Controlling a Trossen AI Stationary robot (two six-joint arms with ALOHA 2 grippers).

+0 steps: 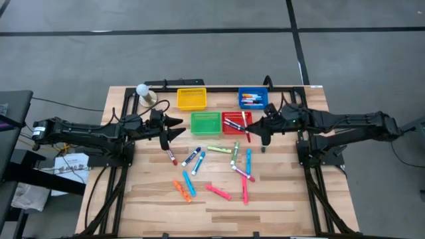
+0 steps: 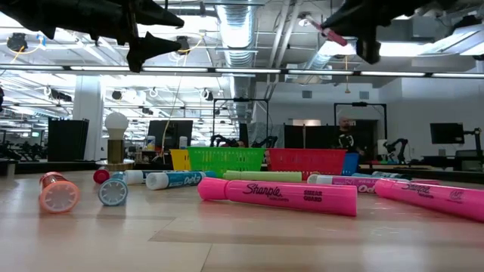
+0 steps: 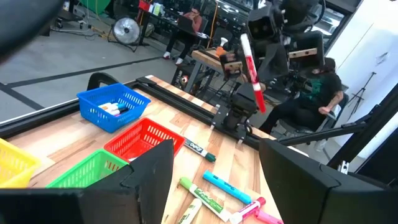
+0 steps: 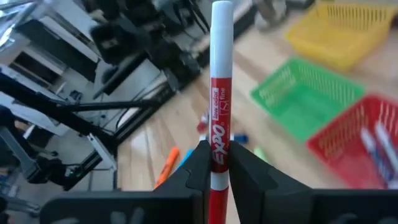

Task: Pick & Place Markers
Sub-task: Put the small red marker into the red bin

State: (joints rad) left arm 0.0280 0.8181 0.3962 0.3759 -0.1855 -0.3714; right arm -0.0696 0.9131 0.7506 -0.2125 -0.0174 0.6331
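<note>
Several markers (image 1: 218, 149) in pink, blue, green, orange and red lie scattered on the wooden table's middle. At the far side stand the yellow (image 1: 191, 98), blue (image 1: 253, 97), green (image 1: 205, 122) and red (image 1: 232, 123) mesh baskets; the blue and red ones hold markers. My right gripper (image 4: 219, 165) hangs above the red basket's right edge, shut on a red marker (image 4: 219, 93). High over the table, left of the green basket, my left gripper (image 1: 176, 127) is open with nothing between its fingers. My right gripper pinches the red marker's barrel at its printed label (image 4: 218, 134) between the two fingers. The fingers come from the table's right, slanting a little down, and lie across the marker. Its white end (image 4: 221, 12) sticks out past the fingers. It is lifted clear of table and baskets.
A small white ball on a stand (image 1: 142, 90) sits at the far left corner, and a black bar (image 1: 179, 83) runs along the far edge. A person (image 3: 314, 81) sits beyond the table's right side. Bare wood lies along the near edge (image 1: 219, 219).
</note>
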